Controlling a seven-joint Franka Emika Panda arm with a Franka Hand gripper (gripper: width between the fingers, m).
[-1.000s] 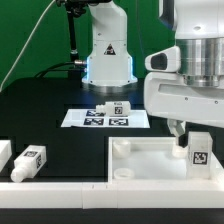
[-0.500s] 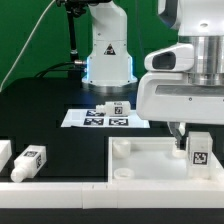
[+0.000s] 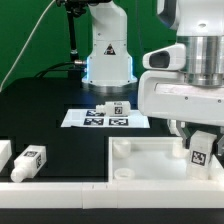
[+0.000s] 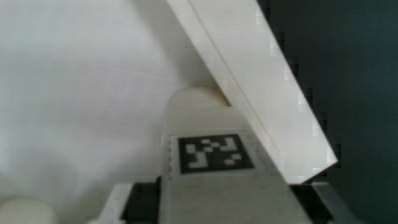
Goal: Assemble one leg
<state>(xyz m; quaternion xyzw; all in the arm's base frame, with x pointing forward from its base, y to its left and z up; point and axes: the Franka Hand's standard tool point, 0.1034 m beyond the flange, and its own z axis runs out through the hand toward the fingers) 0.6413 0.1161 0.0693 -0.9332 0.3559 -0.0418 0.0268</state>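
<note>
My gripper is shut on a leg, a stubby white peg with its square tag facing the camera. I hold it slightly tilted over the near right corner of the large white tray-like piece. In the wrist view the leg runs out between my dark fingers, and my gripper grips its near end. The leg's tip lies by the tray's raised wall. The hole under it is hidden.
Another leg lies at the exterior view's left, with one more at the edge. A third leg rests on the marker board. The arm's base stands behind. A white rail runs along the front.
The gripper body has shifted slightly and the held leg has tipped a little toward the exterior view's right. The other parts have not moved.
</note>
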